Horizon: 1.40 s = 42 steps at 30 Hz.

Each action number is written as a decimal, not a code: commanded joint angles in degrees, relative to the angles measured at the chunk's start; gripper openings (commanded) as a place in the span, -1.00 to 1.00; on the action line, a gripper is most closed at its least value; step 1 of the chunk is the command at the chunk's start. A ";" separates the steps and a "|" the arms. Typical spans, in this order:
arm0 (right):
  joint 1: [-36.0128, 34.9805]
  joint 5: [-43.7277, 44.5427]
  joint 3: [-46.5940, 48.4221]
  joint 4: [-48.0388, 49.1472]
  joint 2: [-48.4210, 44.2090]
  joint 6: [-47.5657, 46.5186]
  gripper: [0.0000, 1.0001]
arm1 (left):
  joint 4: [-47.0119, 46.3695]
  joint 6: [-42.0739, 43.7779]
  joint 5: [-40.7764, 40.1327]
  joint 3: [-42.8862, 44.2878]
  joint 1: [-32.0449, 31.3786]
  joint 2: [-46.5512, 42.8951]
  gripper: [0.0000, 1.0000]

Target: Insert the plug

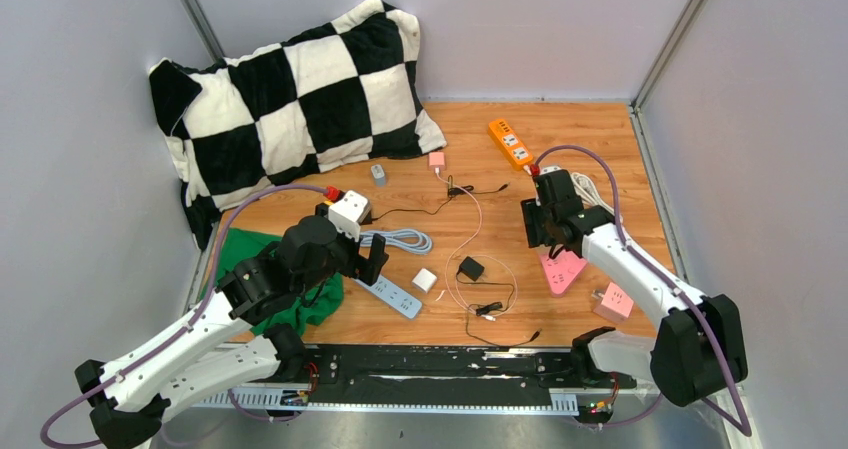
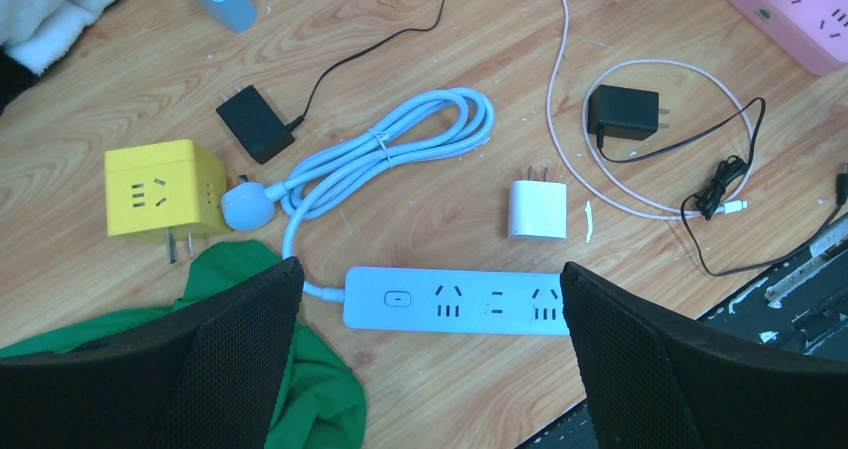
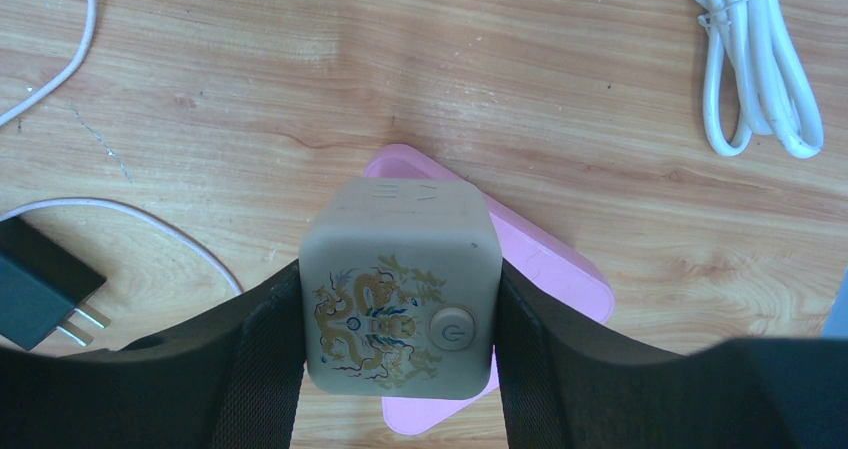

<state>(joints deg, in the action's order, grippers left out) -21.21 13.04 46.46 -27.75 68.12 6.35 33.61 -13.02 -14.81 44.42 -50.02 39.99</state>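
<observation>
Right tool [image 3: 398, 319] is clenching a beige cube [image 3: 400, 259] directly over the pink strip [image 3: 560, 279], at the counter's [image 1: 470, 129] four o'clock; left tool [image 2: 432, 314] is hanging released above the blue strip [image 2: 400, 297]; white charger [image 2: 538, 209] lying at its one o'clock.

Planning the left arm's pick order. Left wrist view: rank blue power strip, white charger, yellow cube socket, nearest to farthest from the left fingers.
1. Blue power strip, between the fingers.
2. White charger, just beyond, right.
3. Yellow cube socket, far left.
</observation>
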 commanded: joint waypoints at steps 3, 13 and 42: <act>0.90 0.11 0.56 0.37 0.93 -0.40 -1.00 | -0.30 0.80 -0.62 -0.65 -0.22 -0.28 1.00; 1.15 5.05 0.38 -3.39 2.44 0.27 -1.00 | -0.37 0.84 -0.57 -0.65 -0.25 -0.13 1.00; 9.17 -3.69 -9.12 -1.43 0.72 10.56 -1.00 | -0.99 1.06 0.20 -0.41 -0.24 0.48 1.00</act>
<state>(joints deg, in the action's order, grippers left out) -12.75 11.73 41.06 -20.64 66.11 12.95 33.56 -12.53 -14.61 44.29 -50.02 40.45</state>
